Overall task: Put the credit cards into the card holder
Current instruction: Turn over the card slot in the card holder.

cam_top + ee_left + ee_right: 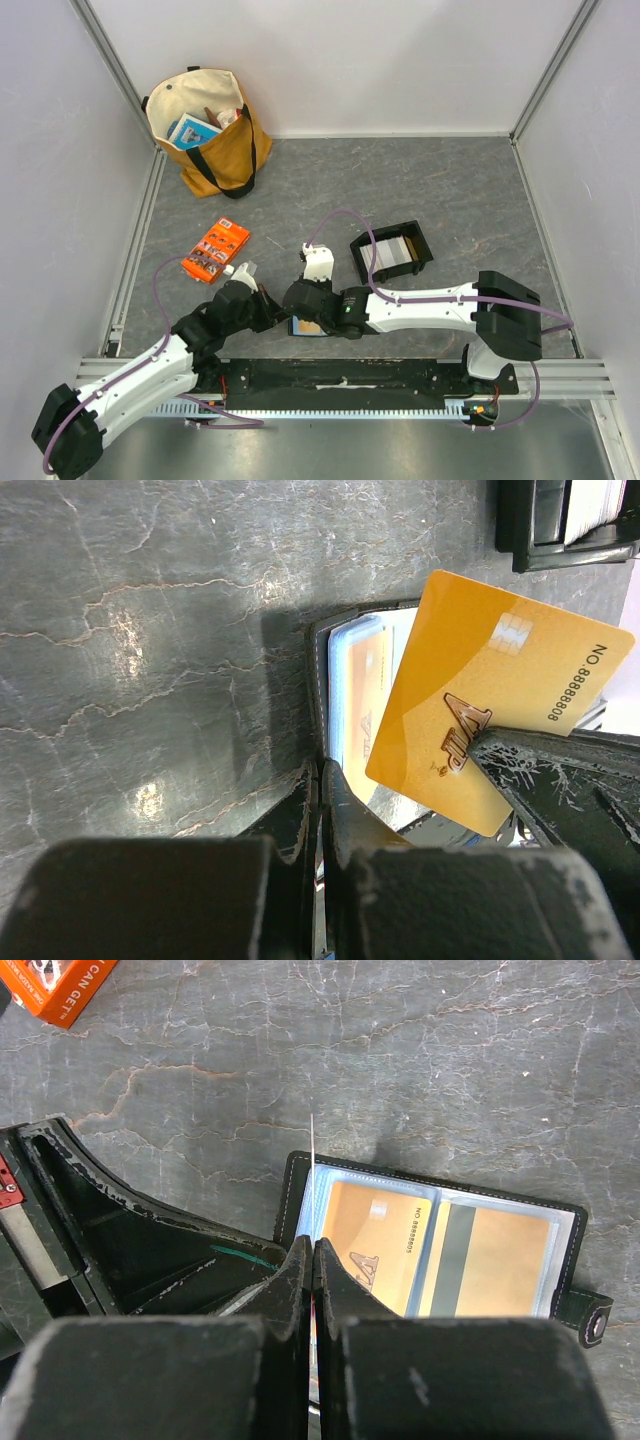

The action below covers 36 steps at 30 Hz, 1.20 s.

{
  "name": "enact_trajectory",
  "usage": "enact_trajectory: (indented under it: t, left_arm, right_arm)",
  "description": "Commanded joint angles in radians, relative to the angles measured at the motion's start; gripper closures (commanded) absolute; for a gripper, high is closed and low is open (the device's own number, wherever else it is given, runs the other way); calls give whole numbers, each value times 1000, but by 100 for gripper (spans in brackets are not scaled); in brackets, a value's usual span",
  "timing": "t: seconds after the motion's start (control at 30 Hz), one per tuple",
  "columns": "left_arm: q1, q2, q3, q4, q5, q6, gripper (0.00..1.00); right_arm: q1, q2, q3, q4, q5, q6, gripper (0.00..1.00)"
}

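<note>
The black card holder (292,1195) lies open on the table, with tan-orange cards in its clear slots (375,1235) (500,1260). My right gripper (313,1245) is shut on an orange credit card (500,700), seen edge-on in the right wrist view (312,1160). It holds the card just above the holder's left slot. My left gripper (322,770) is shut on the holder's left edge (318,680). In the top view both grippers (268,300) (300,300) meet over the holder (305,326), which is mostly hidden.
A black shallow tray (361,246) with more cards (392,255) stands just behind the right arm; its corner shows in the left wrist view (540,530). An orange printed packet (216,250) lies to the left. A tan tote bag (205,130) stands at the back left.
</note>
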Motion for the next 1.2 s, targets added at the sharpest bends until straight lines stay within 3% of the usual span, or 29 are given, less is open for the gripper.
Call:
enact_trajectory:
  t: [0.0,0.4,0.8,1.17]
  left_arm:
    - [-3,-7,25,6,-7,-6,98]
    - [-3,-15,19,11,-1,-12,98]
    - [-4,-17,22,11,-2,-14,98]
    - [-1,-18,36,48,33,-3,98]
  right_arm:
    - [-5,-1,25,27,28,18,100]
    - [-5,22,19,49,11,15,100]
    - [-5,36,19,-38,44,18,100]
    - [9,102,126,-175,77,-4,100]
